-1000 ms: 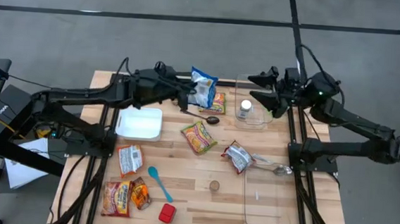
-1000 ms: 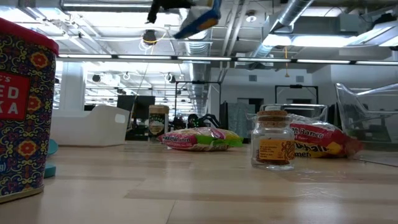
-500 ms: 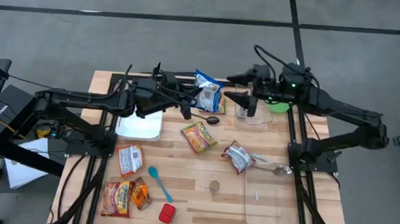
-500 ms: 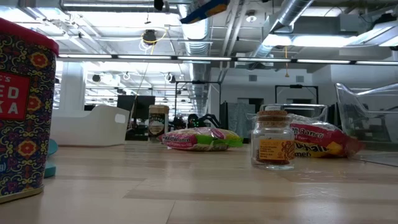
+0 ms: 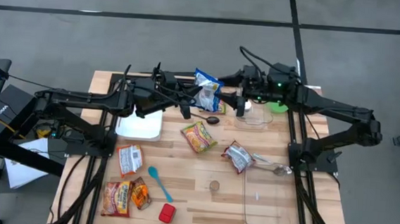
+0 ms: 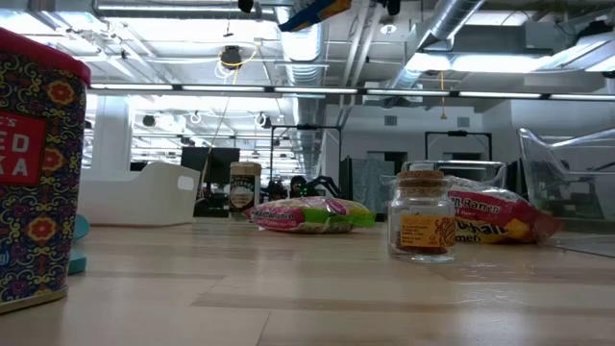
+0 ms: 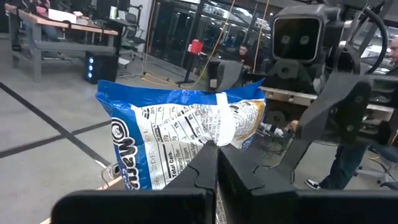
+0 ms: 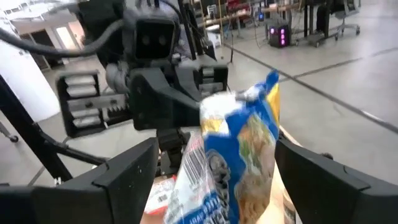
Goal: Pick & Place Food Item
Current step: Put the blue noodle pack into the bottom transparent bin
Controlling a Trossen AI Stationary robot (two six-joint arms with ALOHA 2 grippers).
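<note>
A blue and white snack bag (image 5: 206, 91) hangs high above the table's far middle, with my left gripper (image 5: 194, 97) shut on it. In the left wrist view its printed back (image 7: 180, 134) faces the camera. In the low view only its edge (image 6: 315, 12) shows, at the top. My right gripper (image 5: 225, 91) is open and level, coming from the table's right. In the right wrist view its fingers (image 8: 127, 171) stand on either side of the bag (image 8: 239, 162) without touching it. My left gripper pinches the bag's edge nearest the table's left (image 7: 216, 138) between its two shut fingers. The fingers come level from the table's left. The bag stands out beyond the fingertips, lifted clear of the table and everything on it.
Below lie a white bin (image 5: 140, 122), several snack packets (image 5: 198, 136), a blue spoon (image 5: 158, 182), a red tin (image 5: 167, 213), a small cork-topped jar (image 6: 423, 223) and two clear containers (image 5: 268, 198) (image 5: 254, 114). A green object (image 5: 279, 106) sits at the far right.
My right gripper has swung toward the table's left, still open, until its fingers flank the bag. My left gripper has shifted slightly with the bag, which has risen a little in the low view, and has then kept still.
</note>
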